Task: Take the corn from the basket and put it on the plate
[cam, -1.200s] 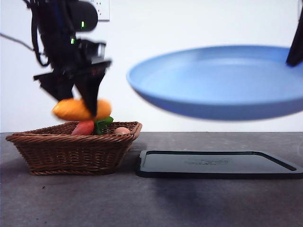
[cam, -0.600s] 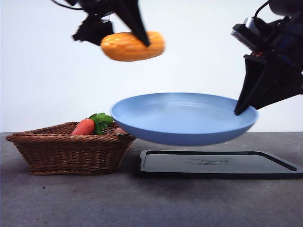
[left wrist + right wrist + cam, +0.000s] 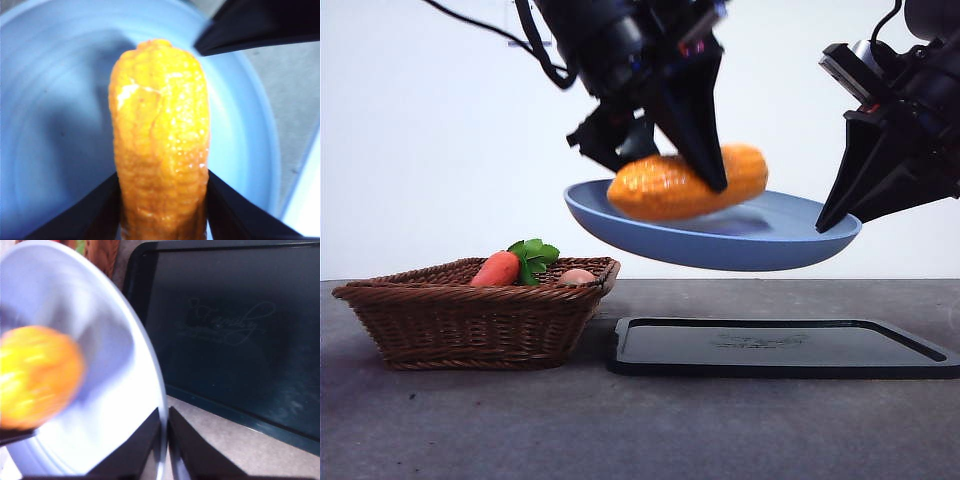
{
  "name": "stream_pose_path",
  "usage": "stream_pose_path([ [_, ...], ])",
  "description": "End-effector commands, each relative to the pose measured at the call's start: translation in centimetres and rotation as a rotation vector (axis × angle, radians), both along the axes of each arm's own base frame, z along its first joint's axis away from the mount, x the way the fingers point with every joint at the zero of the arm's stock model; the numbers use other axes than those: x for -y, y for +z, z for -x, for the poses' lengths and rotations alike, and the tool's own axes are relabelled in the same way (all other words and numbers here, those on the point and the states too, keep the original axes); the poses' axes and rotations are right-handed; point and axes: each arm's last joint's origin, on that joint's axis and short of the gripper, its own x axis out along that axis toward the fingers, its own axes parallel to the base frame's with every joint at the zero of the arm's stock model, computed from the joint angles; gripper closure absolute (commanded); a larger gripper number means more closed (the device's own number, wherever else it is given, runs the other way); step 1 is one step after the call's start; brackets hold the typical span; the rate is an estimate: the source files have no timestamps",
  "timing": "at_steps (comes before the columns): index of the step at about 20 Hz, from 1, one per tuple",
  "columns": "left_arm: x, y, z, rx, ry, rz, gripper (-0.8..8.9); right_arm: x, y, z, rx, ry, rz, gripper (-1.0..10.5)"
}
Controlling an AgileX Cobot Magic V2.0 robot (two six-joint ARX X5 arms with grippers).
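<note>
Front view: the wicker basket (image 3: pixel 470 315) is sitting at the left on the worktop (image 3: pixel 620 430), a carrot (image 3: pixel 498 269) with green leaves and a pale rounded item (image 3: pixel 577 276) lying in it. Just right of it, the black tray (image 3: pixel 780 348) is lying flat. Above the tray, the left claw (image 3: pixel 705 175) is grasping the corn (image 3: pixel 685 183) over the light-blue plate (image 3: pixel 720 235), which is hanging tilted in the air; whether they touch is unclear. The right claw (image 3: pixel 835 215) is pinching the plate's right rim.
</note>
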Motion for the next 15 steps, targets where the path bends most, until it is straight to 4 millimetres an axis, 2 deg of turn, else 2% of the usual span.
stream_pose_path([
  [1, 0.9, -1.0, -0.4, 0.004, -0.03, -0.015, 6.45, -0.2, 0.5, -0.4, 0.015, 0.003, -0.013, 9.5],
  [3, 1.1, -1.6, -0.6, -0.009, -0.03, -0.028, 6.19, -0.2, 0.5, -0.4, 0.015, 0.003, -0.013, 9.5],
  [7, 1.5, -1.9, -0.3, -0.019, -0.042, -0.036, 4.66, -0.2, 0.5, -0.4, 0.017, 0.005, -0.011, 9.5],
  [12, 1.6, -1.7, -0.1, -0.031, -0.042, -0.044, 4.19, -0.2, 0.5, -0.4, 0.017, 0.006, -0.011, 9.5],
  [15, 1.4, -0.8, 0.2, -0.057, -0.043, -0.068, 4.12, -0.2, 0.5, -0.4, 0.019, 0.007, -0.009, 9.5],
])
